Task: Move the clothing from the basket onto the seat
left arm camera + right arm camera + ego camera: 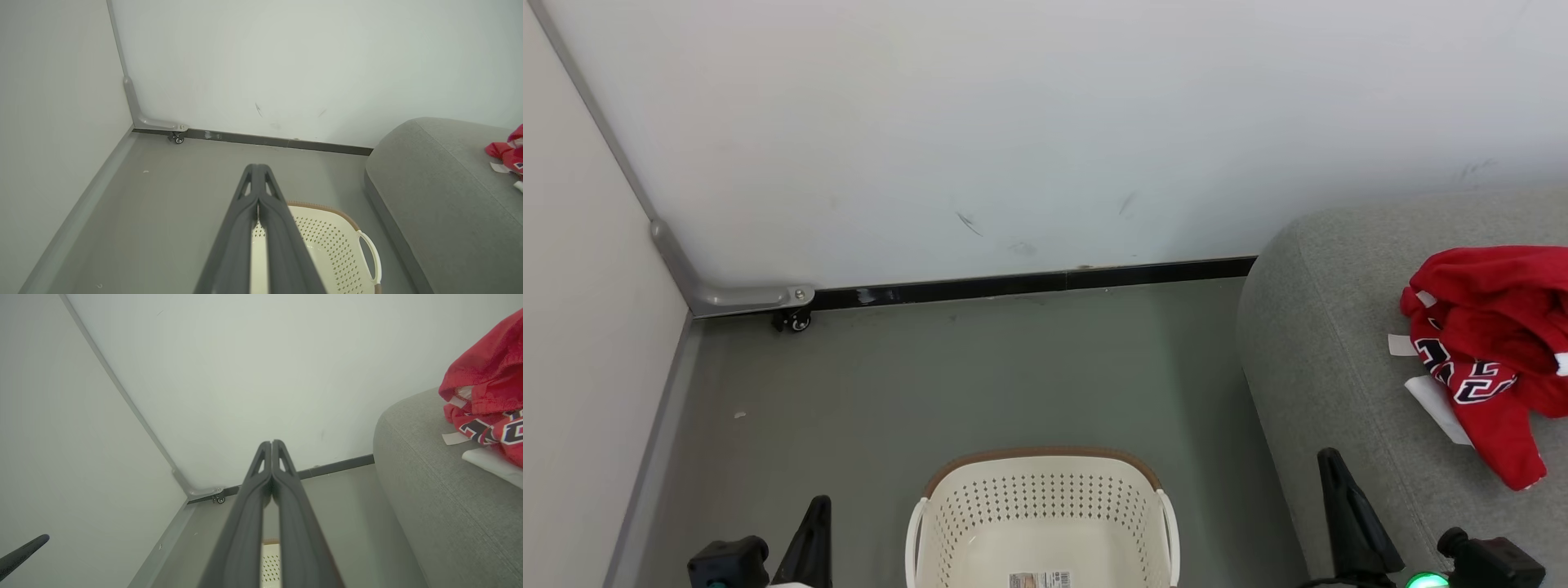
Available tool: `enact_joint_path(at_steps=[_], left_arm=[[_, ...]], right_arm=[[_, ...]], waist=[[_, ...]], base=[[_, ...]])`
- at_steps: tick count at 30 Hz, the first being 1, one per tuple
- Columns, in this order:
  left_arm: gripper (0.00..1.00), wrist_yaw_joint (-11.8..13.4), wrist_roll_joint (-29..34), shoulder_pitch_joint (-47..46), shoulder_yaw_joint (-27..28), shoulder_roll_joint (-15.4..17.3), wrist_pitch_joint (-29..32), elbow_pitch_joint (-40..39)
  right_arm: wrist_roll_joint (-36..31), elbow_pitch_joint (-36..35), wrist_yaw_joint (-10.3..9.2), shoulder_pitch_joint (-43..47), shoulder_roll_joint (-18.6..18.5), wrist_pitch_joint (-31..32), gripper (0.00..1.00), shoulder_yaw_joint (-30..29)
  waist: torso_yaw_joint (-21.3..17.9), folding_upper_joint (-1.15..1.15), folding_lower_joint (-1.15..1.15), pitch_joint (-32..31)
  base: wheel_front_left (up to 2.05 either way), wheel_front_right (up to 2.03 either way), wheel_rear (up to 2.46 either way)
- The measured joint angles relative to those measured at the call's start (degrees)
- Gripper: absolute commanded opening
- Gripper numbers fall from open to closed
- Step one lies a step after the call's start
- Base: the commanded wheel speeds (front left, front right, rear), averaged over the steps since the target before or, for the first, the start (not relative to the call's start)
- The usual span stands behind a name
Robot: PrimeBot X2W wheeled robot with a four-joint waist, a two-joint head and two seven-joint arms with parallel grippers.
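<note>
The cream perforated basket [1045, 495] stands on the grey floor at the bottom centre, with nothing in it but a barcode sticker on its bottom. The red clothing [1490, 343], its numerals showing, lies bunched on the grey seat [1323, 367] at the right. My left gripper [818, 508] is shut and holds nothing, left of the basket. My right gripper [1330, 459] is shut and holds nothing, by the seat's front edge. In the wrist views each pair of fingers, left [257, 167] and right [271, 443], is pressed together over the basket [327, 241], with the clothing [486, 388] off to the right.
A white wall with a dark baseboard [1029, 284] closes the far side. A pale partition stands on the left, with a metal bracket and a small caster [794, 320] in the corner. Bare grey floor [931, 384] lies between wall and basket. White tags [1437, 407] lie under the clothing.
</note>
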Motion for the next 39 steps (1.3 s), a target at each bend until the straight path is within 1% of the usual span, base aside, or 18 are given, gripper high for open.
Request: enact_joint_path(at_steps=[7, 12, 13, 20, 26, 33, 39], left_arm=[[0.0, -1.5, -5.2, -0.1, 1.6, -0.5, 1.7, -0.1], [0.0, -2.6, -9.0, -0.2, 2.9, -1.1, 2.8, -0.2], [0.0, -2.6, -9.0, -0.2, 2.9, -1.1, 2.8, -0.2], [0.0, -4.0, -14.2, -0.3, 4.6, -1.9, 4.2, -0.6], [0.0, -5.2, -18.8, -0.4, 6.0, -2.3, 5.5, -0.8], [0.0, -6.8, -24.0, -1.0, 7.6, -3.1, 7.0, -1.1], [0.0, -7.7, -28.7, -1.2, 9.0, -3.7, 8.0, -1.2]], right_arm=[[6.5, 0.0, 0.0, -0.2, 0.0, 1.3, 0.0, -1.0], [10.9, 0.1, 0.0, -0.3, -0.1, 2.3, 0.0, -1.4], [10.9, 0.1, 0.0, -0.3, -0.1, 2.3, 0.0, -1.4], [17.1, 0.2, 0.0, -0.8, -0.7, 3.6, 0.0, -2.0], [22.3, 0.4, 0.0, -1.8, -1.1, 4.7, 0.0, -2.4], [28.4, 1.0, 0.0, -2.2, -1.5, 6.0, 0.0, -2.7], [33.6, 1.7, 0.0, -3.6, -1.8, 6.9, 0.0, -2.9]], waist=[[0.1, 0.0, 0.08, 0.3], [0.2, 0.0, 0.36, 0.5], [0.2, 0.0, 0.36, 0.5], [0.2, 0.0, 0.75, 0.4], [0.2, 0.0, 0.95, 0.4], [0.3, 0.0, 0.99, 0.5], [0.3, 0.0, 0.76, 0.8]], base=[[0.0, 0.0, 0.0], [0.0, 0.0, 0.0], [0.0, 0.0, 0.0], [0.0, 0.0, 0.0], [0.0, 0.0, 0.0], [0.0, 0.0, 0.0], [0.0, 0.0, 0.0]])
